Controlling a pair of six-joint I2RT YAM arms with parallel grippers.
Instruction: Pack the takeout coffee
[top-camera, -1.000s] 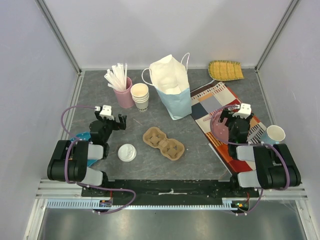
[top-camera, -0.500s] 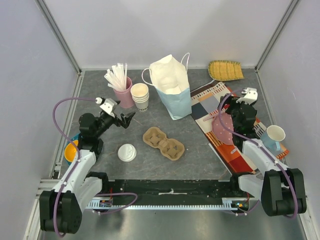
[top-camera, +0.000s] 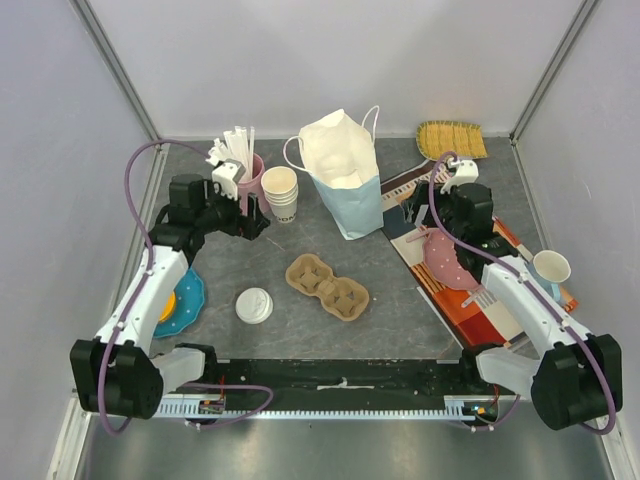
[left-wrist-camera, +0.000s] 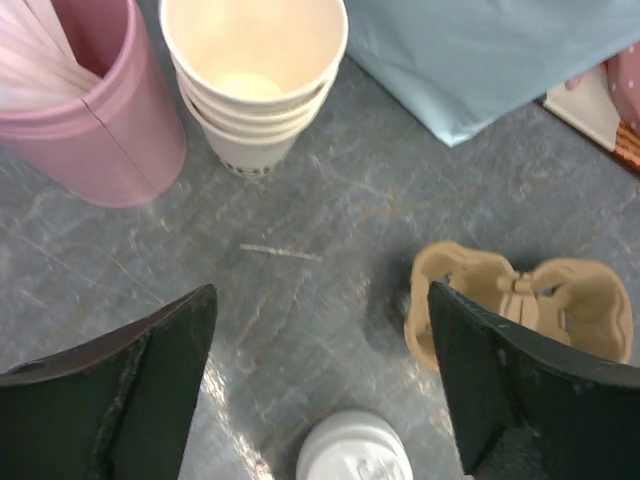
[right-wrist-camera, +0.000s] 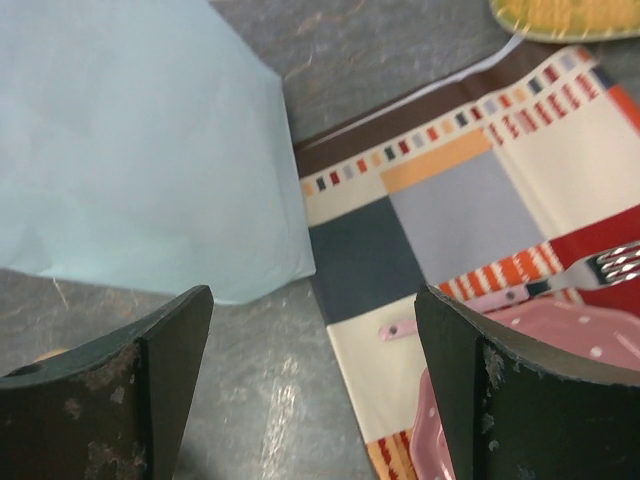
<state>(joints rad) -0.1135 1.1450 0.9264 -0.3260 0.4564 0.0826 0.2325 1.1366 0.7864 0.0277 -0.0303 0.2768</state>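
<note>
A short stack of round white lids stands on the grey table left of a brown pulp cup carrier (top-camera: 326, 286). A light blue paper bag (top-camera: 343, 185) stands open behind them. My left gripper (top-camera: 255, 228) is open and empty, raised between the lids and the lidless cup stack. The left wrist view shows the lids (left-wrist-camera: 353, 447) low between my open fingers (left-wrist-camera: 170, 380) and the carrier (left-wrist-camera: 520, 310) to the right. My right gripper (top-camera: 410, 215) is open and empty beside the bag's right side (right-wrist-camera: 130, 150).
A pink cup of straws (top-camera: 243, 180) and a stack of lidless paper cups (top-camera: 281, 192) stand at the back left. A patterned placemat (top-camera: 450, 230) holds a pink plate (top-camera: 445, 258). A yellow woven tray (top-camera: 451, 139), a blue-handled cup (top-camera: 549, 268) and a blue plate (top-camera: 183, 300) lie around the edges.
Both arms have unfolded and reached away from their bases. The left gripper moved toward the cup stack, the right toward the bag. No object moved.
</note>
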